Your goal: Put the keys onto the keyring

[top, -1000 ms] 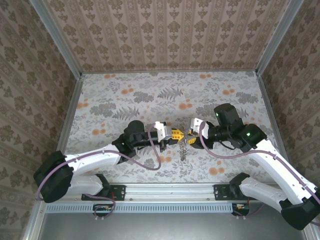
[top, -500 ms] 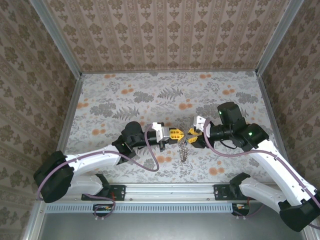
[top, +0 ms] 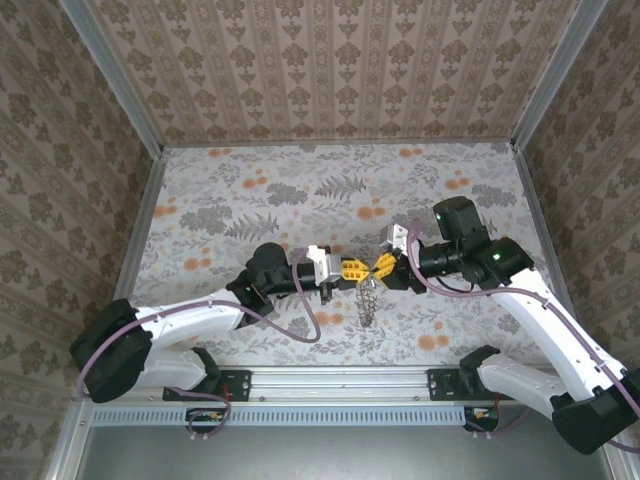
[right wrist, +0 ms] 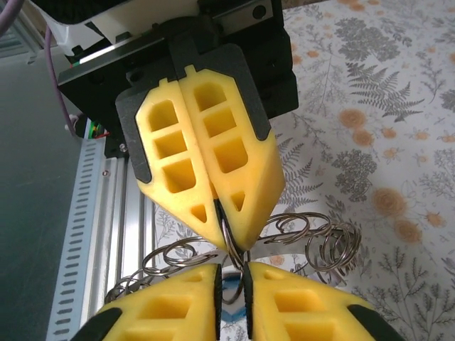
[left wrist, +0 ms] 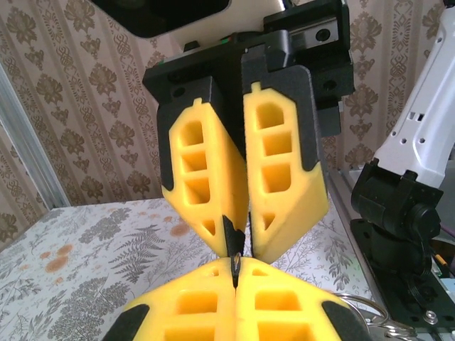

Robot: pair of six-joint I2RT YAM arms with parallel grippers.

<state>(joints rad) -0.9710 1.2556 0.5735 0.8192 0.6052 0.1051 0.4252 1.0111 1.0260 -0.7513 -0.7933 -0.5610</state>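
Observation:
Over the table's front middle my two grippers meet tip to tip. My left gripper (top: 352,268) (left wrist: 238,275) is shut on a thin metal keyring (right wrist: 226,233), held edge-on. My right gripper (top: 383,266) (right wrist: 234,275) faces it. Its jaws are closed to a narrow slit, with that same ring's wire running down between them. The keys (top: 367,302) hang below the meeting point as a chain-like bunch of linked grey metal loops. In the right wrist view the loops spread out on both sides of the fingers (right wrist: 323,241).
Patterned walls close in the floral table (top: 330,190) on three sides. A metal rail (top: 340,380) with both arm bases runs along the near edge. The right arm's base (left wrist: 398,213) stands close behind the grippers in the left wrist view.
My right gripper's jaws have narrowed around the ring, and its wrist has shifted slightly away from the near edge. The left gripper has stayed shut and nearly still.

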